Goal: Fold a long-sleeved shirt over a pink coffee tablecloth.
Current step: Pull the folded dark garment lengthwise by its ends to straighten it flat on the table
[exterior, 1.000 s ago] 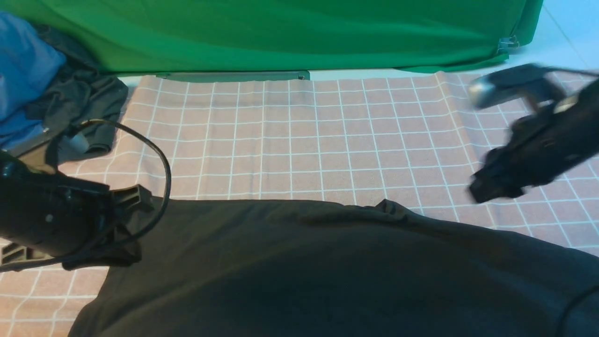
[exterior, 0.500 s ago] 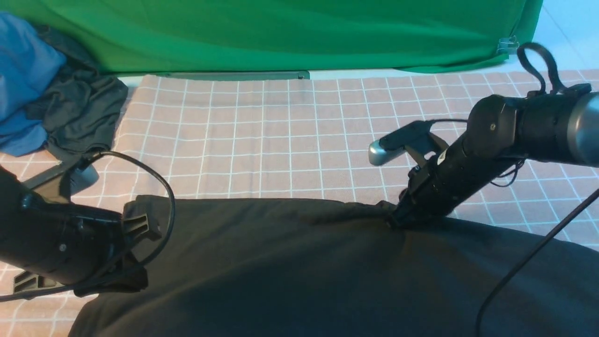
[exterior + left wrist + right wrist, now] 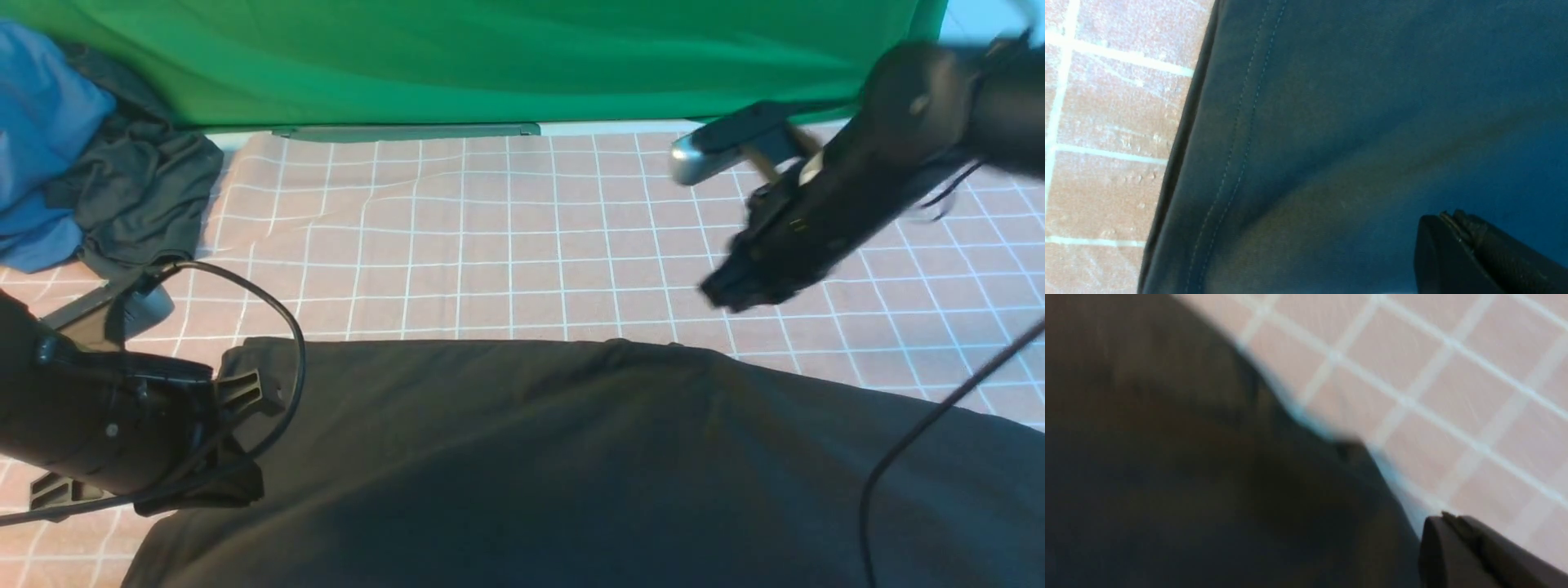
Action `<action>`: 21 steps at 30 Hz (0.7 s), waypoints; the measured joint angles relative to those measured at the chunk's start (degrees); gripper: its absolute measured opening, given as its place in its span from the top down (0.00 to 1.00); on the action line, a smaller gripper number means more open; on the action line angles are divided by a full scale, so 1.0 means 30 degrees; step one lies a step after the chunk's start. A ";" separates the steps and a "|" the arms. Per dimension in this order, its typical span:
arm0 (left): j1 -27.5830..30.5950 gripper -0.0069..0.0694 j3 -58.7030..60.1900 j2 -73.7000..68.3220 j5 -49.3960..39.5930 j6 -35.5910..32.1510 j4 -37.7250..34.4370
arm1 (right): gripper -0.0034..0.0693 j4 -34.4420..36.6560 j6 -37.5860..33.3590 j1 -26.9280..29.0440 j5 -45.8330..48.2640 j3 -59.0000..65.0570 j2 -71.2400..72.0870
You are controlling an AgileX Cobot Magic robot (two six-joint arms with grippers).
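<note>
Black shirt (image 3: 571,465) — near right gripper (image 3: 722,293) (apart)

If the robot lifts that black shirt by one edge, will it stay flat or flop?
Probably flops: the long-sleeved shirt lies limp with soft creases, so it would likely sag from any grip. Pushed, it would likely bunch rather than slide, perhaps dragging the pink coffee tablecloth, which already looks rippled.

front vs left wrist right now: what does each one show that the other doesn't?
Front only: green cloth, blue garment, dark grey garment, right gripper above the pink coffee tablecloth. Left wrist only: double stitch line along the long-sleeved shirt edge. Both: shirt lying on the tablecloth.
</note>
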State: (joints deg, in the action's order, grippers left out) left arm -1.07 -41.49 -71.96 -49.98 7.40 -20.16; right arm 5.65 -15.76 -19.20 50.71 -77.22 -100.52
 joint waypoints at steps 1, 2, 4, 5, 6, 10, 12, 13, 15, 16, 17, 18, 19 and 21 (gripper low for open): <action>0.0000 0.89 0.0000 0.0000 -0.0071 -0.0124 -0.0007 | 0.90 -0.0630 0.0363 0.0021 0.0828 -0.0021 0.0447; 0.0000 0.89 0.0000 0.0000 -0.0143 -0.0347 -0.0023 | 0.90 -0.1723 0.1053 0.0200 0.1860 -0.0021 0.1105; 0.0000 0.89 0.0000 0.0000 -0.0178 -0.0603 -0.0023 | 0.90 -0.2514 0.1732 0.0809 0.3514 0.0099 0.2051; 0.0000 0.89 0.0000 0.0000 -0.0185 -0.0686 -0.0023 | 0.90 -0.2742 0.1935 0.1444 0.3927 0.0474 0.2719; 0.0000 0.89 0.0000 0.0000 -0.0185 -0.0706 -0.0003 | 0.90 -0.2852 0.2128 0.1942 0.4137 0.0886 0.3164; 0.0000 0.89 0.0000 0.0000 -0.0458 -0.0868 -0.0003 | 0.89 -0.3117 0.2862 0.4420 0.4347 0.3337 0.4683; 0.0000 0.89 0.0000 0.0000 -0.0520 -0.1097 0.0013 | 0.86 -0.3206 0.3276 0.6053 0.4375 0.4952 0.5205; 0.0000 0.89 0.0000 0.0000 -0.0535 -0.1138 0.0034 | 0.79 -0.3220 0.3705 0.7695 0.4067 0.6505 0.5440; 0.0000 0.89 0.0000 0.0000 -0.0356 -0.1222 0.0075 | 0.63 -0.3220 0.4025 0.9147 0.3220 0.7927 0.5457; 0.0000 0.89 0.0000 0.0000 -0.0219 -0.1242 0.0135 | 0.55 -0.3079 0.4174 0.9802 0.2660 0.8644 0.5457; 0.0000 0.89 0.0000 0.0000 -0.0219 -0.1242 0.0152 | 0.51 -0.3027 0.4207 0.9923 0.2660 0.8780 0.5457; 0.0000 0.89 0.0000 0.0000 0.0024 -0.1248 0.0335 | 0.37 -0.2637 0.4207 1.0563 0.1792 0.9594 0.5389; 0.0000 0.89 0.0000 0.0000 0.0254 -0.1264 0.0507 | 0.28 -0.2401 0.4207 1.0847 0.1195 1.0055 0.5327; 0.0000 0.89 0.0000 0.0000 0.0626 -0.1264 0.0665 | 0.17 -0.2135 0.4187 1.1039 0.0320 1.0528 0.5181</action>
State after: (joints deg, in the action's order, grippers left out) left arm -1.07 -41.49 -71.96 -48.10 3.61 -18.17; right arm -0.75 -3.20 13.92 51.67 -45.64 -84.98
